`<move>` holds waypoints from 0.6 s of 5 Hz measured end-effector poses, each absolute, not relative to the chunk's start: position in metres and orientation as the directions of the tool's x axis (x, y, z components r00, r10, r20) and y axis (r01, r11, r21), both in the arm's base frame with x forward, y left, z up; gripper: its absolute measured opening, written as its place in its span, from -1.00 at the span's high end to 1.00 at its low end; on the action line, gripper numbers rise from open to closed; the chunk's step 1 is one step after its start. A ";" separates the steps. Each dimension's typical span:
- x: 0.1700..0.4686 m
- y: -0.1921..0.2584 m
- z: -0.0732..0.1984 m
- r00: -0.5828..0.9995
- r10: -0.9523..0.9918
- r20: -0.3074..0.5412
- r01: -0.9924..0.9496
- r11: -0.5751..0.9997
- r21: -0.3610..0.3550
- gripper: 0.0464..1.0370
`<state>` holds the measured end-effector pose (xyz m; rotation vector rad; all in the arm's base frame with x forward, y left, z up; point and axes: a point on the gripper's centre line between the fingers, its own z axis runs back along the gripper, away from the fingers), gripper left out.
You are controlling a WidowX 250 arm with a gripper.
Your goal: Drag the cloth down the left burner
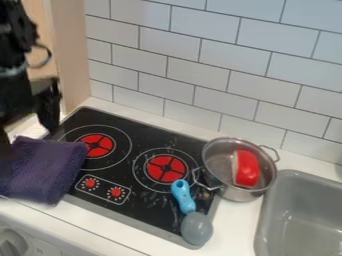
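With its fingers spread wide, the end effector [28, 136] is at the upper edge of the purple cloth [45, 172]; contact is unclear. The cloth lies across the stovetop's [143, 210] left side, one corner pointing over the left burner's [98, 145] ring, its long axis uncertain. White tick marks surround two red knobs [116, 192].

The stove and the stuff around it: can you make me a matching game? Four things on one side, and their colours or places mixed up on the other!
Things:
1. Cloth
2. Pot
3. Spoon
4. Red thing

Colours or places:
A. Inside the pot
B. Purple
C. Blue handle, grey end
D. Silver, with two handles

Right pairs: 1-B, 2-D, 3-C, 4-A
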<state>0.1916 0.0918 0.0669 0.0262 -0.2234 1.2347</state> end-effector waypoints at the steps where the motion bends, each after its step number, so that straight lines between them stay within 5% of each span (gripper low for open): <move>1: 0.191 0.087 0.077 0.346 0.916 0.204 -0.920 0.373 -0.116 -0.92; 3: 0.191 0.087 0.078 0.345 0.916 0.204 -0.920 0.373 -0.118 -0.92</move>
